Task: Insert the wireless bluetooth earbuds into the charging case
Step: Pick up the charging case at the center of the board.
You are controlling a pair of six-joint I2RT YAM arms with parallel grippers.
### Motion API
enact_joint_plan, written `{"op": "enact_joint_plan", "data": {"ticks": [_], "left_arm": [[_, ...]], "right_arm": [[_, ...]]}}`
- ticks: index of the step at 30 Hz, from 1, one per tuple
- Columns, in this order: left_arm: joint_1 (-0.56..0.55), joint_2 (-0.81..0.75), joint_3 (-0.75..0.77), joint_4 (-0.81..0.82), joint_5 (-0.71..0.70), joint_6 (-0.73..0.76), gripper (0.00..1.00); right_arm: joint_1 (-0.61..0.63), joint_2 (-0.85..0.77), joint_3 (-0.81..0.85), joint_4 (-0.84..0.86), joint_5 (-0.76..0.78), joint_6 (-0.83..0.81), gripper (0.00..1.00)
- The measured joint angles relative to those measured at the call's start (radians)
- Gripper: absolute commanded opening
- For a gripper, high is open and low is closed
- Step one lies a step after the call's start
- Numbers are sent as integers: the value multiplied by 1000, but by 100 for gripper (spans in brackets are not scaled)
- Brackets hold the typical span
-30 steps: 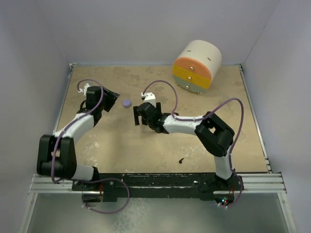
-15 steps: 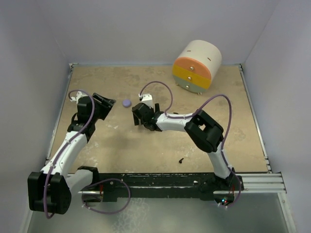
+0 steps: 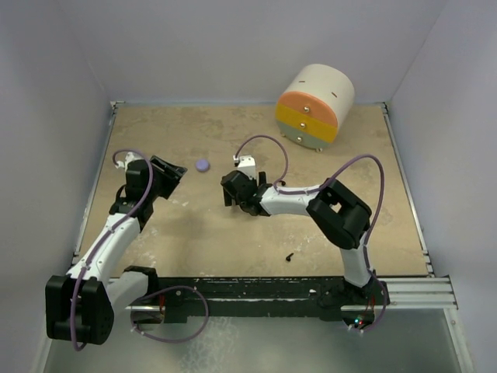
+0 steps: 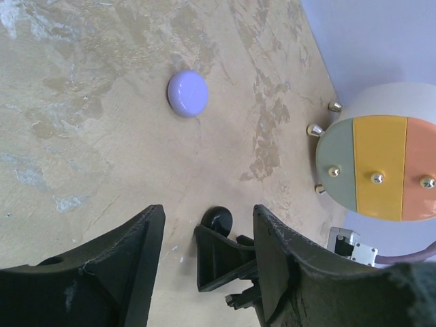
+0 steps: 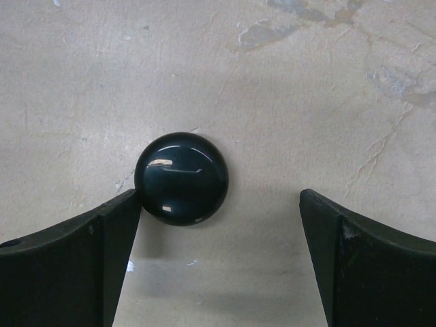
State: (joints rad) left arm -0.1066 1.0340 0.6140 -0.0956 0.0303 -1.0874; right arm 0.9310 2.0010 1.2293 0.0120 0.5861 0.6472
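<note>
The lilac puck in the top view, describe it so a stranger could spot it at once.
At the far right of the table stands a pastel drawer drum; look left past the right arm. The lilac puck lies alone, touching nothing. Its neighbour, the black puck between the right fingers, is glossy and dark.

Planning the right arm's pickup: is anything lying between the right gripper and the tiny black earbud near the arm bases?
Nothing visible does. From above, only bare table lies between the right gripper and the black earbud. The open gripper straddles a black puck, which sits right beside one finger.
</note>
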Motion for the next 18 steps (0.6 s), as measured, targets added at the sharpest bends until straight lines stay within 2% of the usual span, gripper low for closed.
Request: {"op": "enact_joint_plan", "data": {"ticks": [9,18], "left_arm": [[0,-23,-7,0,3,0,53],[0,-23,-23,-1,5,0,53]], "right_arm": [[-16,-32,-38,3,-11,-20,100],[-18,-37,-36,31,-80,-87,88]]}}
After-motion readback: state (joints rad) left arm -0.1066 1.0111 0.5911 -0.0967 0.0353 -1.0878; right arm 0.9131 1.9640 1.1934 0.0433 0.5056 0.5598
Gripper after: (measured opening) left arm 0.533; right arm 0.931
